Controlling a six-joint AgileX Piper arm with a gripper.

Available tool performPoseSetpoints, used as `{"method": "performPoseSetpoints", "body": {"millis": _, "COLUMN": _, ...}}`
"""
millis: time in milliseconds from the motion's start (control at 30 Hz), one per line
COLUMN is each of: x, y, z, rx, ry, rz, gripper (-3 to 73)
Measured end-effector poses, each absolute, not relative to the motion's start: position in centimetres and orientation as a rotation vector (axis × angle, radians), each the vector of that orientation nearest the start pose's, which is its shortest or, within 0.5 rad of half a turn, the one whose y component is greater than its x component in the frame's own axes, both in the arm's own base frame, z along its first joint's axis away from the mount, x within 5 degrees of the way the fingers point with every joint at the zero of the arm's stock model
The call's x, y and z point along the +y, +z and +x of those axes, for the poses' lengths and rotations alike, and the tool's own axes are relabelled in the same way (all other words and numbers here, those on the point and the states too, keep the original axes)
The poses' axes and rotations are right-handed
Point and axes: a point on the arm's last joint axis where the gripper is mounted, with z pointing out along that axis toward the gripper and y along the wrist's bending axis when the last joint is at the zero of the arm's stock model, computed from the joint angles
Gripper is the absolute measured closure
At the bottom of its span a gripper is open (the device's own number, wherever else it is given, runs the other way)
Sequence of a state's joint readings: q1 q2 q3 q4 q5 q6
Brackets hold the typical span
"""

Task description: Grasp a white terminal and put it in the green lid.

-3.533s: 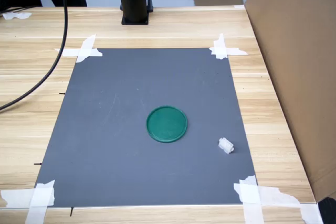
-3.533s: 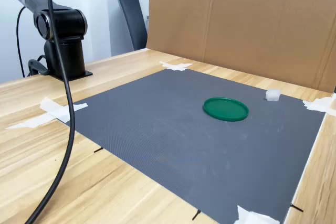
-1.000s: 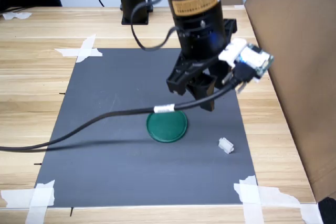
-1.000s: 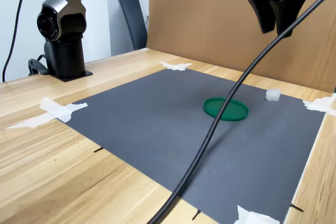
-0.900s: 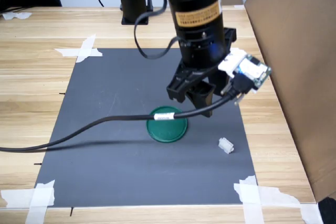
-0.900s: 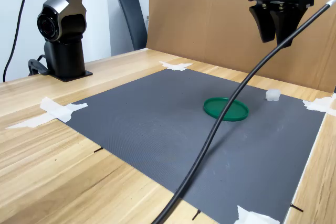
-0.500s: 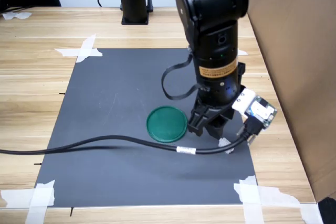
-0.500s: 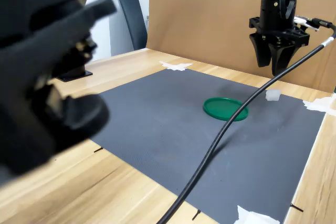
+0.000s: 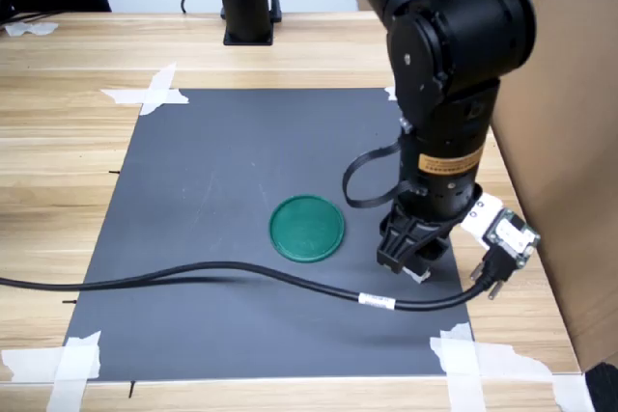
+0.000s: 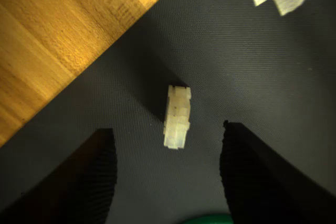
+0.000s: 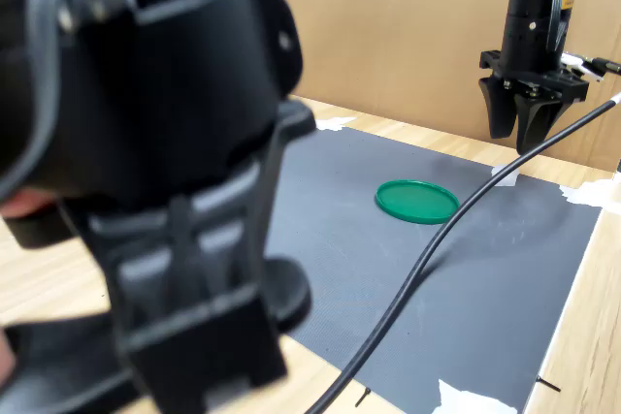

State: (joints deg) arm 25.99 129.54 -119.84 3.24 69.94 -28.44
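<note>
The pincer (image 10: 168, 177) hangs just above the white terminal (image 10: 177, 116), its two dark fingers (image 10: 92, 182) spread wide, one to each side of the piece and not touching it. The terminal lies flat on the grey mat (image 9: 212, 190), near the mat's edge where the wooden table (image 9: 58, 142) shows. In the first exterior view the green lid (image 9: 306, 228) lies on the mat at about nine o'clock from the pincer (image 9: 410, 258), apart from it. A black cable (image 9: 193, 272) trails across the mat. In the second exterior view the pincer (image 11: 524, 123) points straight down beyond the lid (image 11: 417, 202)
</note>
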Motion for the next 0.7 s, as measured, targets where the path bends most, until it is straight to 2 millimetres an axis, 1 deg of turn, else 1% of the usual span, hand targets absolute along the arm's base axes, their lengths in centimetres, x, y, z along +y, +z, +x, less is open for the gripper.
{"method": "performPoseSetpoints", "body": {"millis": 100, "x": 21.9, "y": 21.2, "z": 43.7, "rx": 2.595, "ry": 0.080, "rz": -1.311, "gripper": 18.9}}
{"method": "performPoseSetpoints", "body": {"millis": 167, "x": 22.0, "y": 20.4, "z": 43.9, "rx": 2.609, "ry": 0.084, "rz": -1.316, "gripper": 18.9}}
{"method": "performPoseSetpoints", "body": {"millis": 333, "x": 22.1, "y": 19.5, "z": 44.0, "rx": 2.620, "ry": 0.095, "rz": -1.318, "gripper": 18.9}}
{"method": "performPoseSetpoints", "body": {"millis": 400, "x": 22.1, "y": 19.2, "z": 44.1, "rx": 2.625, "ry": 0.095, "rz": -1.320, "gripper": 20.8}}
{"method": "performPoseSetpoints", "body": {"millis": 433, "x": 22.1, "y": 19.2, "z": 44.1, "rx": 2.625, "ry": 0.095, "rz": -1.320, "gripper": 23.9}}
{"method": "performPoseSetpoints", "body": {"millis": 500, "x": 22.2, "y": 19.2, "z": 44.1, "rx": 2.623, "ry": 0.095, "rz": -1.317, "gripper": 27.1}}
{"method": "performPoseSetpoints", "body": {"millis": 533, "x": 22.1, "y": 19.2, "z": 44.1, "rx": 2.622, "ry": 0.084, "rz": -1.318, "gripper": 33.3}}
{"method": "performPoseSetpoints", "body": {"millis": 567, "x": 22.0, "y": 19.2, "z": 44.2, "rx": 2.627, "ry": 0.057, "rz": -1.309, "gripper": 43.3}}
{"method": "performPoseSetpoints", "body": {"millis": 600, "x": 21.9, "y": 19.2, "z": 44.2, "rx": 2.627, "ry": 0.048, "rz": -1.309, "gripper": 46.4}}
{"method": "performPoseSetpoints", "body": {"millis": 633, "x": 21.8, "y": 19.2, "z": 44.3, "rx": 2.627, "ry": 0.022, "rz": -1.310, "gripper": 57.9}}
{"method": "performPoseSetpoints", "body": {"millis": 667, "x": 21.7, "y": 19.2, "z": 44.3, "rx": 2.626, "ry": 0.014, "rz": -1.312, "gripper": 61.0}}
{"method": "performPoseSetpoints", "body": {"millis": 700, "x": 21.7, "y": 19.2, "z": 44.3, "rx": 2.627, "ry": 0.008, "rz": -1.312, "gripper": 61.4}}
